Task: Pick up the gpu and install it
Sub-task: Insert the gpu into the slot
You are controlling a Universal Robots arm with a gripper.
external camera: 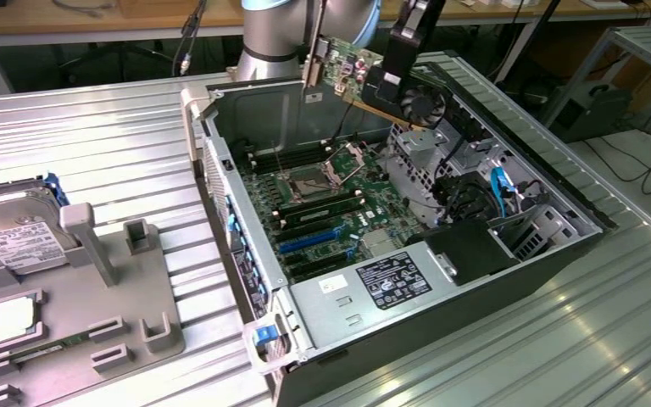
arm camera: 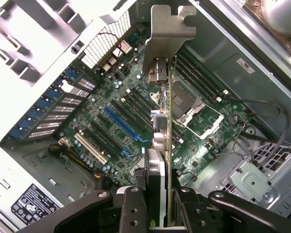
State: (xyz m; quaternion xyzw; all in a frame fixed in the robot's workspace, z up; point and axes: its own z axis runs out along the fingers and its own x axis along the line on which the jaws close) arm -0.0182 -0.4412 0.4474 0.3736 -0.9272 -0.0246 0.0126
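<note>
The gpu (external camera: 376, 85), a flat card with a black fan shroud, green board and silver end bracket, hangs tilted in the air above the far end of the open computer case (external camera: 552, 195). My gripper (external camera: 392, 80) is shut on it from above. In the wrist view the gpu (arm camera: 162, 121) runs edge-on away from my gripper (arm camera: 160, 208), its silver bracket (arm camera: 167, 36) at the far end. Below it lies the motherboard (arm camera: 116, 121) with its blue slot (arm camera: 121, 124) and the open processor socket (arm camera: 194, 109).
The case lies on its side on a ribbed metal table (external camera: 88, 144). A grey fixture (external camera: 88, 297) at the exterior view's left holds a silver hard drive (external camera: 14, 233) and a square processor chip (external camera: 11, 318). The power supply (external camera: 399, 280) and drive cage (external camera: 529, 229) fill the case's near end.
</note>
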